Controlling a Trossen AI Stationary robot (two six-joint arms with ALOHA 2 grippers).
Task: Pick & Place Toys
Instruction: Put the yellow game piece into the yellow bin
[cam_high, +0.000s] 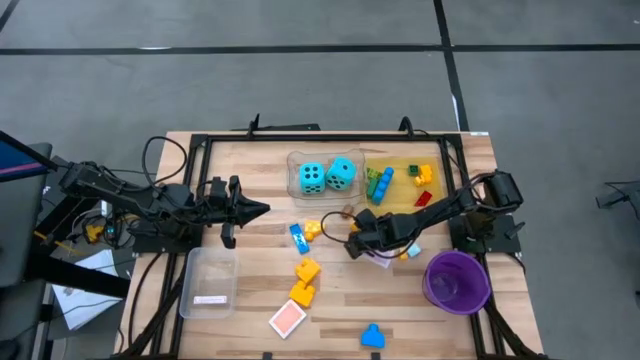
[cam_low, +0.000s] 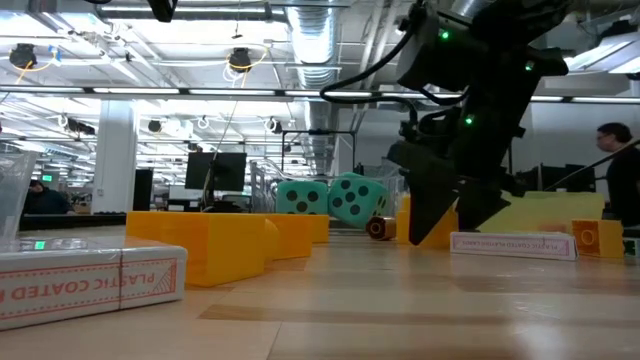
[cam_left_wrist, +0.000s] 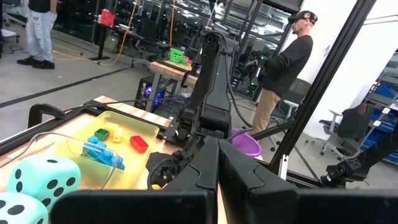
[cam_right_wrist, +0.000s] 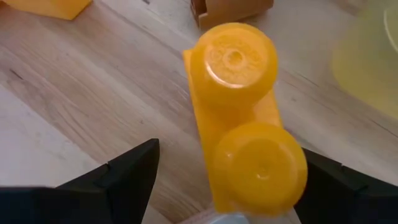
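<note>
Right gripper low over a yellow brick
Jaws spread either side of it; left gripper waits above the bench, jaws pressed together.

In the low view, a white card box lies on the table, well apart from the open jaws of the right gripper. On its side stands "PLASTIC COATED" in red capital letters. A second flat white box lies just beside the same jaws; it carries a line of small red letters, too small to read. On the clear tray in the high view there is a white label, but it is not readable.
</note>
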